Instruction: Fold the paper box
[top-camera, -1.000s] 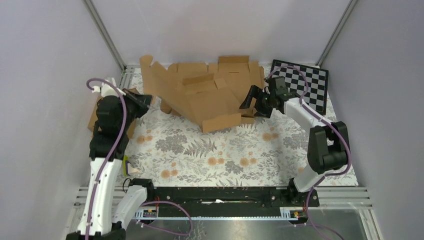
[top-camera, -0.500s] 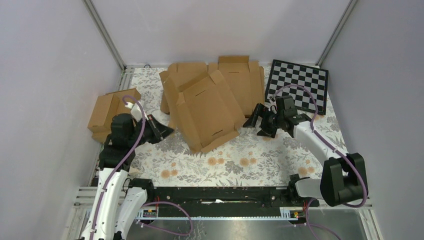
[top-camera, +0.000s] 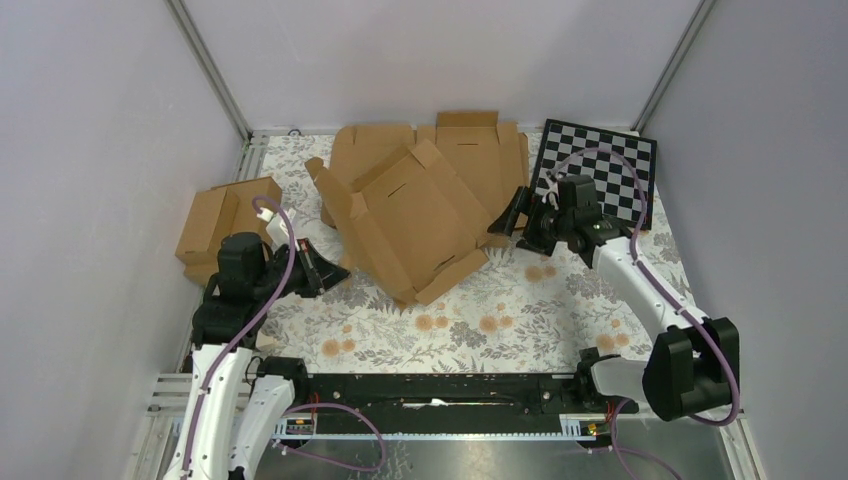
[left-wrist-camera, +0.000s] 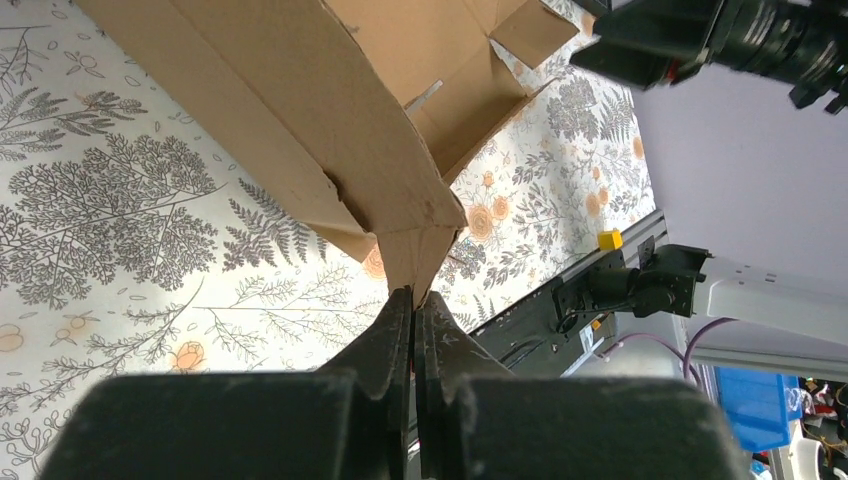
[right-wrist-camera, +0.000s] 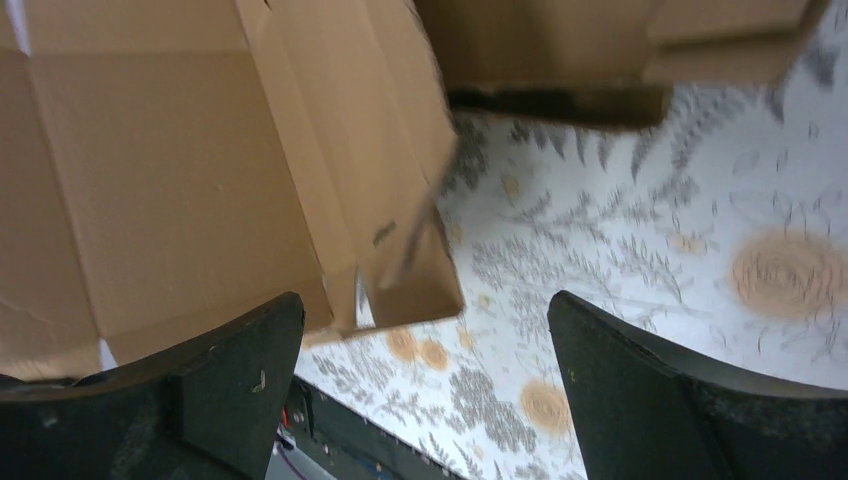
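**Two grippers flank one partly folded paper box (top-camera: 410, 215)**

Seen from above, the left gripper (top-camera: 340, 270) sits at the box's 8 o'clock, its two fingers pressed flat together. In its own wrist camera, the pointed corner of one box flap comes down to meet the fingertips. Whether the corner is actually pinched between them cannot be told.

The right gripper (top-camera: 522, 225) sits at the box's 3 o'clock, just beside its right edge. Its two fingers are spread wide apart and hold nothing. Its wrist camera shows one corner flap of the box and some floral cloth in the gap between the fingers.

The single paper box is plain brown corrugated cardboard. It lies near the middle of the surface (top-camera: 480, 300), a little toward 12 o'clock, and is turned at an angle. Its inside faces up, the side walls are partly raised, and two small slots show in its base panel.

One partly folded cardboard blank (top-camera: 480, 150) lies behind the box at 12 o'clock, partly covered by it. One small brown box stands at 9 o'clock by the left wall. One black-and-white checkerboard (top-camera: 600, 165) lies at 2 o'clock. The surface is covered in a grey and orange flower print.
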